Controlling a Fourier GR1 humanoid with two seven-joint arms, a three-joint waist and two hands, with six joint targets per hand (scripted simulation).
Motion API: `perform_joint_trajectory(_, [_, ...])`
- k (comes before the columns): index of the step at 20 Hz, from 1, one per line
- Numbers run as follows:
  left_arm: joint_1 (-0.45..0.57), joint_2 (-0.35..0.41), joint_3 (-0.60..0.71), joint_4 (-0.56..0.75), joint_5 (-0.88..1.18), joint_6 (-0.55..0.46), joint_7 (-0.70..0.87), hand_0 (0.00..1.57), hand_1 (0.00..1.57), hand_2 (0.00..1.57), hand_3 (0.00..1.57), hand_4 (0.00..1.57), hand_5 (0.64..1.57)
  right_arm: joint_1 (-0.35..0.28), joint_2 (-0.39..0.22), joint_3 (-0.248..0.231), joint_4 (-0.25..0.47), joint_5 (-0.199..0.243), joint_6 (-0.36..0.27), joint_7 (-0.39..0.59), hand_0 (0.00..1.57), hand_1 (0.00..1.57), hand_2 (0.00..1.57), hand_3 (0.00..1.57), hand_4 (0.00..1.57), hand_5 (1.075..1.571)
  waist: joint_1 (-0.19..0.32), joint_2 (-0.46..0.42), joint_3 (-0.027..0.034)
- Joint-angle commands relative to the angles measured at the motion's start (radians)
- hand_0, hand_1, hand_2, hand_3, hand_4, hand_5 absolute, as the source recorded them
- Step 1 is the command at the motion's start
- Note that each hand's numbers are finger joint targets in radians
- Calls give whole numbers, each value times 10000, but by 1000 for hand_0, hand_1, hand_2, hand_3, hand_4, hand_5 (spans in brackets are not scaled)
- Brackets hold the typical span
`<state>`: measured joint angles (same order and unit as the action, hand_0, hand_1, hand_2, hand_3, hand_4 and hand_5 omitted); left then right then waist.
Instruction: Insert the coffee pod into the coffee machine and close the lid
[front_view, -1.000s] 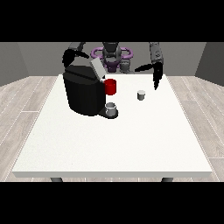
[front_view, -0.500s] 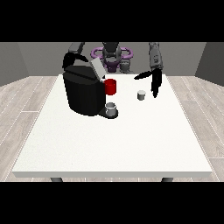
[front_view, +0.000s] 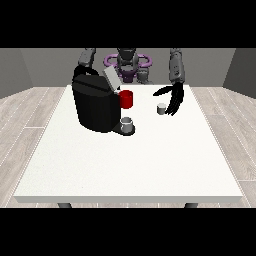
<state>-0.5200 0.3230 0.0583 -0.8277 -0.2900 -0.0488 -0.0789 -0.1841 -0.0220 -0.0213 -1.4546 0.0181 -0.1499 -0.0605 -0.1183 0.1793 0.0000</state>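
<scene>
A small grey coffee pod (front_view: 161, 108) stands upright on the white table (front_view: 130, 160), right of the machine. The black coffee machine (front_view: 96, 105) sits at the table's back left, its grey lid (front_view: 111, 78) tilted up and open. A red pod holder is at its front, and a grey cup (front_view: 127, 123) rests on its drip base. The hand at the view's right (front_view: 174, 99) hangs just right of the pod, fingers straight and pointing down, thumb spread toward the pod. The hand at the view's left (front_view: 80, 72) shows only partly behind the machine's top.
The robot's torso (front_view: 128, 64) stands behind the table's far edge. Grey plank floor (front_view: 25, 120) surrounds the table. The table's front half spreads wide toward the camera.
The hand at the view's right has lowered and moved in toward the pod. The hand at the view's left has stayed behind the machine.
</scene>
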Motion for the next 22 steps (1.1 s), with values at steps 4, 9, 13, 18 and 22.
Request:
perform_joint_trajectory(4, [-201, 36, -451, 896, -1076, 381, -236, 634, 634, 756, 487, 0, 1571, -546, -381, -249, 297, -11, 107, 535, 0, 0, 0, 0, 410, 1571, -66, -66, -2])
perform_joint_trajectory(9, [-636, 786, -370, 1698, -1630, 412, -764, 547, 547, 697, 454, 0, 1571, -299, -62, 256, -114, 239, 5, 553, 0, 0, 0, 0, 393, 1571, -455, 155, -4])
perform_joint_trajectory(13, [-954, 347, -415, 1757, -2007, 1095, -336, 695, 695, 831, 592, 0, 1571, -219, 52, 235, 187, 109, 49, 645, 0, 0, 0, 0, 465, 1571, -387, -204, -1])
perform_joint_trajectory(18, [-997, 81, -221, 2264, -2327, 2205, -1357, 837, 837, 974, 737, 391, 1571, -479, -242, -48, 341, 122, -23, 294, 0, 0, 0, 0, 520, 1571, -403, 303, -3])
perform_joint_trajectory(22, [-1281, 299, -287, 2473, -2831, 2883, -1574, 971, 971, 1086, 863, 323, 1571, -747, 38, 122, 97, 222, -313, 514, 0, 0, 0, 0, 524, 1571, -551, 592, -5])
